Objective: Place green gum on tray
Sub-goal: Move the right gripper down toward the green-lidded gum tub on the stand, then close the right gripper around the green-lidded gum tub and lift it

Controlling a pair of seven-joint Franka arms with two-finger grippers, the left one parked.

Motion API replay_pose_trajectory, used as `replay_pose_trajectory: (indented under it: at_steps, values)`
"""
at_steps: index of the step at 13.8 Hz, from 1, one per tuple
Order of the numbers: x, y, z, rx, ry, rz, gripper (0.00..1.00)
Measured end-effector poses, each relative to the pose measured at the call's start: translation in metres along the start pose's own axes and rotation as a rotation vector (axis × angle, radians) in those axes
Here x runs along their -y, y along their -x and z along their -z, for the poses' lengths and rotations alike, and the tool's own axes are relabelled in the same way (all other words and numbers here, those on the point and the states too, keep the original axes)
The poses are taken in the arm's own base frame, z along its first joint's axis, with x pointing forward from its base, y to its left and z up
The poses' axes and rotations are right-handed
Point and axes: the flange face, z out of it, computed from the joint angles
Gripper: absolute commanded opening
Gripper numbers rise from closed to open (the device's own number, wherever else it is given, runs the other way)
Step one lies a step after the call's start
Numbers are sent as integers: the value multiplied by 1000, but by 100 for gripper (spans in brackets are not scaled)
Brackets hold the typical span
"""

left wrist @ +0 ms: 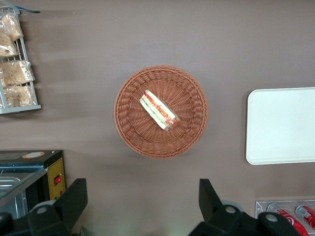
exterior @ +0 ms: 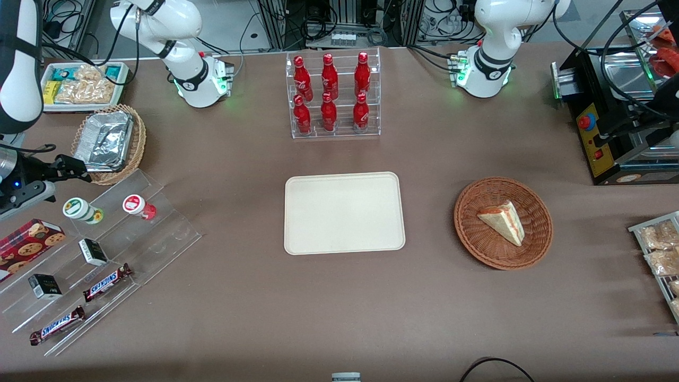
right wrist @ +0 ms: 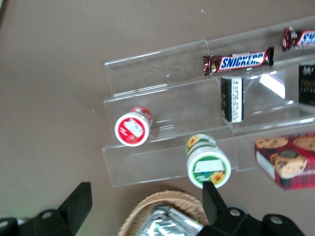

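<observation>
Gripper (exterior: 73,168) hangs at mid-height on the working arm's edge of the front frame, just beside a wicker basket (exterior: 137,146). Its two dark fingers (right wrist: 78,201) are spread wide, with nothing between them. In the wrist view one fingertip sits just beside the gum lid; I cannot tell if they touch.

Green gum (exterior: 79,209) is a small cylinder with a white lid, green ring and yellow-green body. It lies tilted on the top step of a clear acrylic stepped stand (exterior: 159,233), nearer the front camera than the gripper. The red-lidded gum (exterior: 138,206) is the same shape and sits on the next step down, apart from it.

On the lower steps are two small black boxes (exterior: 93,252) and two glossy Snickers bars (exterior: 107,281). A red tartan cookie box (exterior: 29,241) sits beside the stand.

Tray (exterior: 344,212) is in the centre of the front frame. It is flat matte cream with rounded corners and a low rim, with nothing on it, well apart from the gum.

The wicker basket holds a crinkled foil tray (exterior: 106,139). At the top of the frame, a white bin (exterior: 79,106) holds snack packets. A clear tiered rack (exterior: 334,132), top centre, holds six red bottles (exterior: 329,79). A round woven basket (exterior: 472,233) toward the parked arm's end holds one wrapped sandwich wedge (exterior: 503,222).

The table (exterior: 339,318) has a bare brown top.
</observation>
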Motion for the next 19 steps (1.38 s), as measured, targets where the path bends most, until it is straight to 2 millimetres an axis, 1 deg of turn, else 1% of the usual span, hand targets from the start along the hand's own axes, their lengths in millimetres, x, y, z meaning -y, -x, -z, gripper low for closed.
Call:
replay_pose_trajectory:
  at_steps: [5,9,12,14,19]
  values:
    - [-22,15,-14,-41,51,195,100]
    - [-37,30,-34,-63,95,302,100]
    - [-47,45,-55,-71,116,325,100]
    - [-50,50,-65,-73,115,321,100]
    - [-52,46,-86,-99,88,297,100]
